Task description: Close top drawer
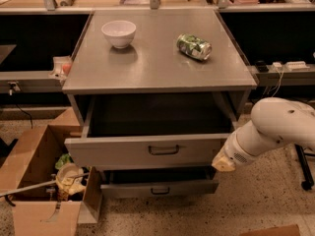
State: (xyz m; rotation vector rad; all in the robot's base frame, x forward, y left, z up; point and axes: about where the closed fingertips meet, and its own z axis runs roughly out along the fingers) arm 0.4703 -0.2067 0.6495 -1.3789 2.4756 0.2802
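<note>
The top drawer (pixel 123 152) is a wide grey metal drawer with a small dark loop handle (pixel 164 150). It stands pulled out from the cabinet, and its inside looks dark and bare. My gripper (pixel 223 162) is at the end of the white arm (pixel 275 127). It sits at the right end of the drawer front, touching it or very close to it.
A white bowl (pixel 118 32) and a green can (pixel 194 46) on its side rest on the cabinet top (pixel 157 68). A lower drawer (pixel 160 187) is slightly open. An open cardboard box (pixel 34 181) with clutter stands at the lower left. Benches run behind.
</note>
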